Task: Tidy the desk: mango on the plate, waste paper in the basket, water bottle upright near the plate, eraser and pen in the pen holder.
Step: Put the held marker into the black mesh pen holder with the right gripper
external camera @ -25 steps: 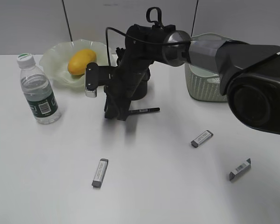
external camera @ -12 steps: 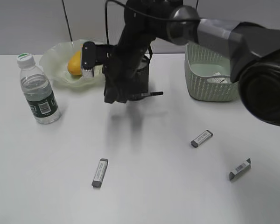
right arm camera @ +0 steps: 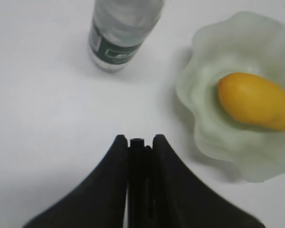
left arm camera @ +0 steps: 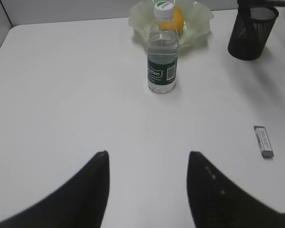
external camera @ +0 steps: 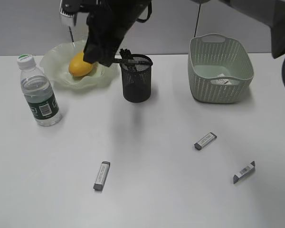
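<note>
My right gripper is shut on the black pen and holds it level, in the air, over the rim of the black mesh pen holder. In the right wrist view the pen sits clamped between the jaws. The mango lies on the plate. The water bottle stands upright beside the plate. An eraser lies at the front, a second eraser and a third eraser lie to the right. Waste paper lies in the basket. My left gripper hangs open over bare table.
The right arm comes in from the top of the exterior view, above the plate and the holder. The left wrist view shows the water bottle in front of the plate, the pen holder at the far right, and one eraser.
My right gripper has lifted the pen off the table in front of the pen holder and carried it up and back, level with the holder's rim. The left gripper has stayed put.
</note>
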